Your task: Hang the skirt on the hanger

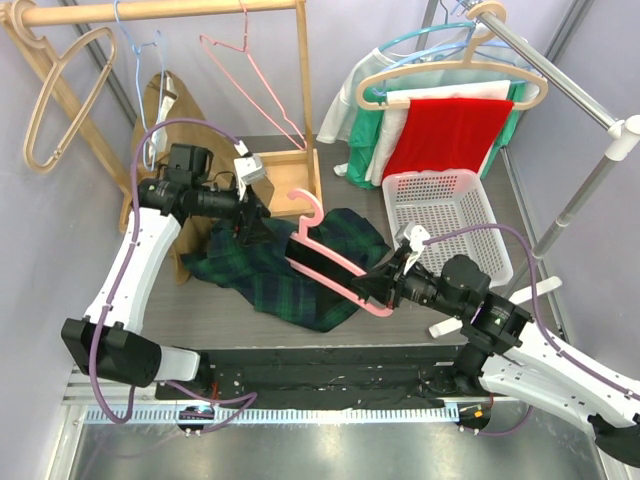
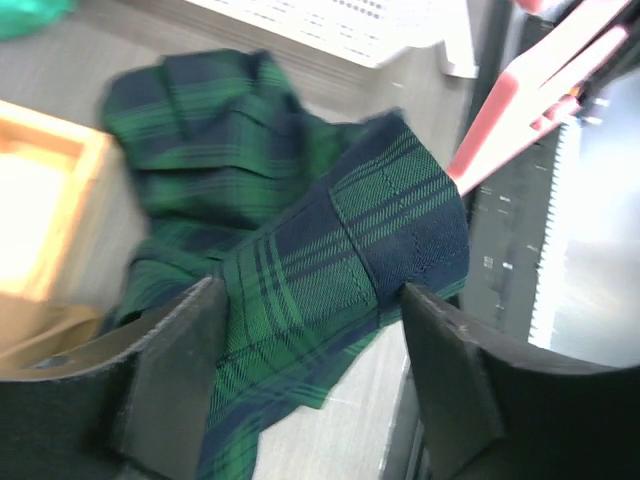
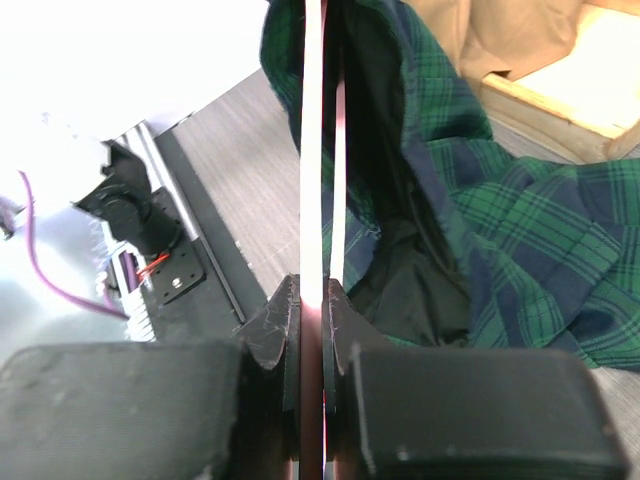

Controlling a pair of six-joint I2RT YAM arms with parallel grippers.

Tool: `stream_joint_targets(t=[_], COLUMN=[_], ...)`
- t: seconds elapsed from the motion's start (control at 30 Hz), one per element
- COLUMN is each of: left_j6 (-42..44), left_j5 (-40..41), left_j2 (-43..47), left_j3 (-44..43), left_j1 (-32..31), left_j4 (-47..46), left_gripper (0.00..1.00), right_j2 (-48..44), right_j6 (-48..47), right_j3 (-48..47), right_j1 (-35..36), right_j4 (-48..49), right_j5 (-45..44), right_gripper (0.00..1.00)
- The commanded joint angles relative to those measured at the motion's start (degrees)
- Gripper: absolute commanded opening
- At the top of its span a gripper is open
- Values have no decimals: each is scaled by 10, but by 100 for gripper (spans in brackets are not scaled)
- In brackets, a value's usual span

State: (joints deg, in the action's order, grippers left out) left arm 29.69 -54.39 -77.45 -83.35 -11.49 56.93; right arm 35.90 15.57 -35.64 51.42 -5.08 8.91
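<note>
1. The right claw (image 3: 312, 290) is clamped shut on the pink plastic hanger (image 3: 314, 150), holding it slanted over the cloth. That part looks done.
2. The dark green and navy tartan skirt (image 1: 262, 285) lies crumpled at the centre of the grey wood-grain surface (image 1: 225, 315). It is not hung. One edge rises beside the hanger, but I cannot tell whether they touch.
3. The left claw (image 2: 312, 295) hovers at the skirt's 10 o'clock side. Its jaws are wide, with a fold of cloth between them that is not pinched.
4. Likely left to do: grip the waistband and fasten it to the hanger.
5. Around the surface:
   - A white plastic lattice basket (image 1: 445, 205) stands at 2 o'clock.
   - A metal rail (image 1: 560, 80) carrying a red garment (image 1: 445, 135) is at 1 o'clock.
   - A wooden rack (image 1: 160, 12) is at 11 o'clock.
</note>
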Motion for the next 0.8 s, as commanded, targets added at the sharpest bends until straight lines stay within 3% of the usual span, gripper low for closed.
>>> stream_joint_targets(t=[0.0, 0.5, 0.63, 0.77], left_j6=[84, 166, 175, 184], left_j5=[-95, -146, -153, -154], left_j2=[-19, -51, -60, -63], left_j3=[-30, -35, -37, -26], left_j1=[0, -37, -48, -64], left_j4=[106, 218, 238, 245], left_gripper=[69, 38, 36, 41], right_j2=[-17, 45, 52, 61], right_j6=[-5, -1, -3, -6], right_j3=[-78, -159, -167, -181], right_j1=[-1, -1, 0, -1], right_j4=[54, -16, -16, -16], right_j5=[38, 100, 96, 96], right_gripper=[1, 1, 1, 1])
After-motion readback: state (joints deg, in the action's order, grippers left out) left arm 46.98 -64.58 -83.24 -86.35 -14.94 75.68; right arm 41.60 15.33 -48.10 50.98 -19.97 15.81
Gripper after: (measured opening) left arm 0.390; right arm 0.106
